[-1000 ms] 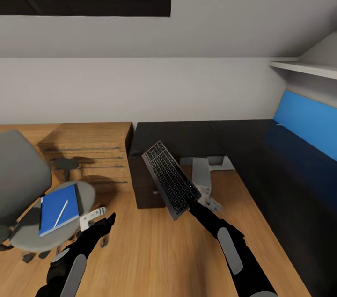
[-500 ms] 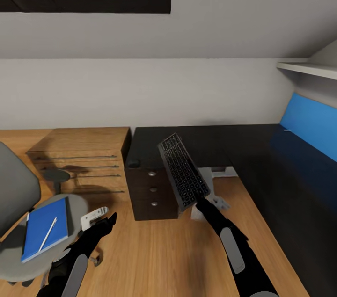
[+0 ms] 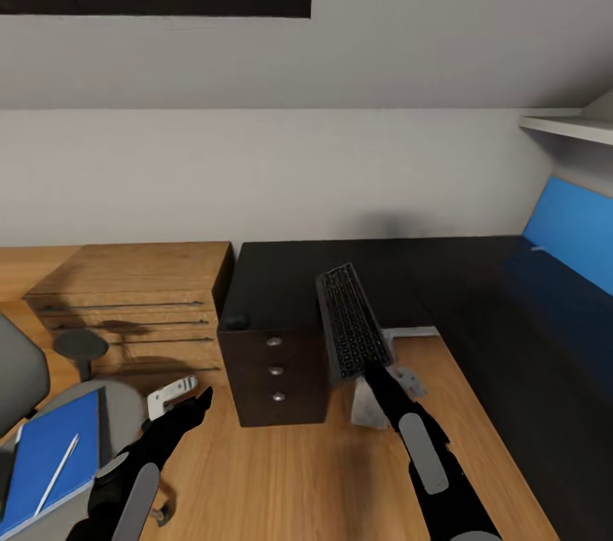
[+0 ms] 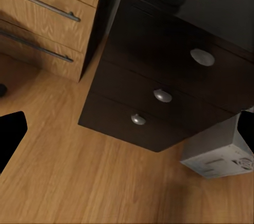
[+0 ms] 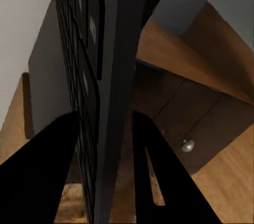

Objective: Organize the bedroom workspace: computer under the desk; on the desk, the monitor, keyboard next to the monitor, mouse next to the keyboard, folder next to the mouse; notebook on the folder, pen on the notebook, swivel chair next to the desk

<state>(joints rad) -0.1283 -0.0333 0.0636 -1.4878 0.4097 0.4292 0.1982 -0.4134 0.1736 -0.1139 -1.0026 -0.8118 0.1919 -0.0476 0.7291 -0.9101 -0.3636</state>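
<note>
Keyboard (image 3: 352, 328): you hold it by its near end in your right claw (image 3: 372, 367), tilted up with the black keys facing 9 o'clock in the head view, above the front edge of the black counter (image 3: 409, 264). In the right wrist view the two black fingers (image 5: 50, 171) are closed on either side of the slim keyboard (image 5: 100, 92), pinching it edge-on.

Your left claw (image 3: 189, 401) sits low at 7 o'clock in the head view, over the wooden floor (image 3: 281, 473); its white-and-black fingers are spread apart with nothing between them.

Counter drawers (image 3: 274, 371): three dark fronts with round silver knobs, below the counter's 9 o'clock end; the left wrist view shows the same drawers (image 4: 159, 97).

Computer (image 3: 370, 405): a light grey box on the floor under the counter, just beside the drawers at their 3 o'clock side; its ported face shows in the left wrist view (image 4: 219, 150).

Mouse (image 3: 235, 322): small dark rounded shape on the counter's near 9 o'clock corner.

Swivel chair (image 3: 119, 405): at 8 o'clock, apart from the counter. On its seat lies the blue folder (image 3: 51, 456), with the white pen (image 3: 58, 474) on top.

Wooden dresser (image 3: 136, 302): stands just off the counter at its 9 o'clock side, with a narrow gap between them.
</note>
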